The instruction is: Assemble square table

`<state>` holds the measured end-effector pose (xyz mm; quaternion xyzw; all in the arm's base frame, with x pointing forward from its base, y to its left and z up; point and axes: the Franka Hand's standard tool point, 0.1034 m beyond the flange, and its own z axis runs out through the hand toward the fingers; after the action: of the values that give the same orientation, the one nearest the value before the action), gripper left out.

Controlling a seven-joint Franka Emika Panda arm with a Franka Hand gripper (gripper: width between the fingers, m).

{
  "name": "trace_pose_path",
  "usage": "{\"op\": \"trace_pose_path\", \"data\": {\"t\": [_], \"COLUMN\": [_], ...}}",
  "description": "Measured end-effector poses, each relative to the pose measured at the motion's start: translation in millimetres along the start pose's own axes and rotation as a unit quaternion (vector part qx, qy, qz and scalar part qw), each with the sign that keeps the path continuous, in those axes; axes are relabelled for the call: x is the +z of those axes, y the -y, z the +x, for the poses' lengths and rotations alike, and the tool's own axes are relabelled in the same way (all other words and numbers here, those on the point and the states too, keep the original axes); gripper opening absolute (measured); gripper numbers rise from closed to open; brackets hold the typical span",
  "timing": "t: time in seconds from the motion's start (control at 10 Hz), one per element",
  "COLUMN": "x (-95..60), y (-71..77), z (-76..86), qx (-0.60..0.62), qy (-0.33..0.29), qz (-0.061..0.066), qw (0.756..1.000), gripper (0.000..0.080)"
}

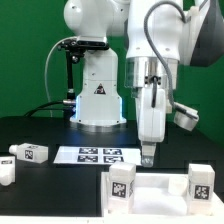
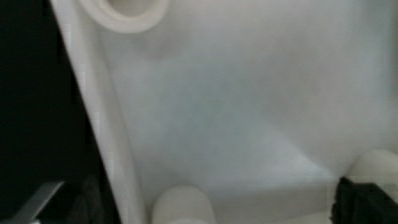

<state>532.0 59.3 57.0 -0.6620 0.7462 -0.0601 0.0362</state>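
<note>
The robot's two-finger gripper (image 1: 148, 153), jaws spread wide and holding nothing, hangs straight above the far rim of the white plastic square tabletop (image 1: 160, 195), which lies just beneath it.

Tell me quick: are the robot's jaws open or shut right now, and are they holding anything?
Gripper: open, jaws spread wide over the white square tabletop, holding nothing.

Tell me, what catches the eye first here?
The big white robot arm, reaching down over the white square tabletop at the front. Two tagged legs stand on it; loose legs lie at the exterior view's left, beside the marker board.
</note>
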Motion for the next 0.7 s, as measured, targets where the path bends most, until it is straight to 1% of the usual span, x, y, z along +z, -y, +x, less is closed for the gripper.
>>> {"op": "trace_pose_path", "data": {"t": [0.1,0.3,0.4,0.5,0.6,0.7], "x": [-2.7,-2.4,-5.3,-4.2,0.0,6.8], "y": [5.2,4.7,8.2,6.2,0.9,-6.0], "z": [1.2,1.4,8.5,18.3,25.7,27.3], "qx": [0.0,-0.007,-0.013,-0.013,-0.016,-0.014], "qy": [0.002,0.002,0.008,0.011,0.011,0.007], "qz": [0.003,0.004,0.019,0.031,0.037,0.039], "qw": [1.0,1.0,1.0,0.999,0.999,0.999], "gripper": [0.0649,0.0649,0.0649,0.0649,0.0649,0.0649]}}
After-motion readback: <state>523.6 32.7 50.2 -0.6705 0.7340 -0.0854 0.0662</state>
